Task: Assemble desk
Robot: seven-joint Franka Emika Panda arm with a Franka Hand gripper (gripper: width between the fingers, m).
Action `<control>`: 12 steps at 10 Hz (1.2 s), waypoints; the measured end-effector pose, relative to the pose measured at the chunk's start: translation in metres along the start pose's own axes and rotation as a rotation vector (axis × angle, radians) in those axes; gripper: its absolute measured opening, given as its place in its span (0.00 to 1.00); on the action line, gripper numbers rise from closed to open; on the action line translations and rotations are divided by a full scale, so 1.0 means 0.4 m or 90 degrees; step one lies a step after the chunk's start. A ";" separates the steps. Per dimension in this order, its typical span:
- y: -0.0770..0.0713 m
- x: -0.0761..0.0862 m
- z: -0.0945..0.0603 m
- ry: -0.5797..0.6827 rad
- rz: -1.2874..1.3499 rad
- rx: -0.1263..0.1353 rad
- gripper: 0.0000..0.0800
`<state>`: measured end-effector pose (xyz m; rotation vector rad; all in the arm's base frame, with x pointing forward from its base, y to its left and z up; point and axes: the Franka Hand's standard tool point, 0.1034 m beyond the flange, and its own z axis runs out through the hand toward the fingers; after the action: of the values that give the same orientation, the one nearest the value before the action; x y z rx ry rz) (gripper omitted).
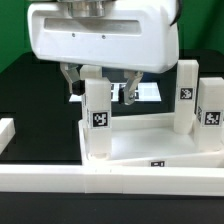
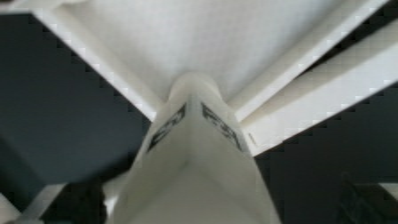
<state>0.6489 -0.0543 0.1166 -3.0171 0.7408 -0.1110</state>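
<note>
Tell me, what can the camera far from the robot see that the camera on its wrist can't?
Only the exterior view shows the gripper itself, open around the top of a standing leg, plus the other upright legs with their black-and-white tags and the white rail in front. Only the wrist view shows that leg from right above, end-on, with tags running down its sides. Both show the nearest leg and the desk top it stands in.
</note>
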 end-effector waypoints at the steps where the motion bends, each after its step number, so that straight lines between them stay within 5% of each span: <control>1: -0.002 -0.001 0.002 0.003 -0.068 -0.002 0.81; 7: 0.013 -0.001 0.009 0.005 -0.287 -0.013 0.81; 9: 0.013 -0.002 0.009 0.005 -0.279 -0.013 0.50; 12: 0.013 -0.001 0.009 0.005 -0.259 -0.013 0.36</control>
<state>0.6463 -0.0586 0.1126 -3.1407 0.1178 -0.1241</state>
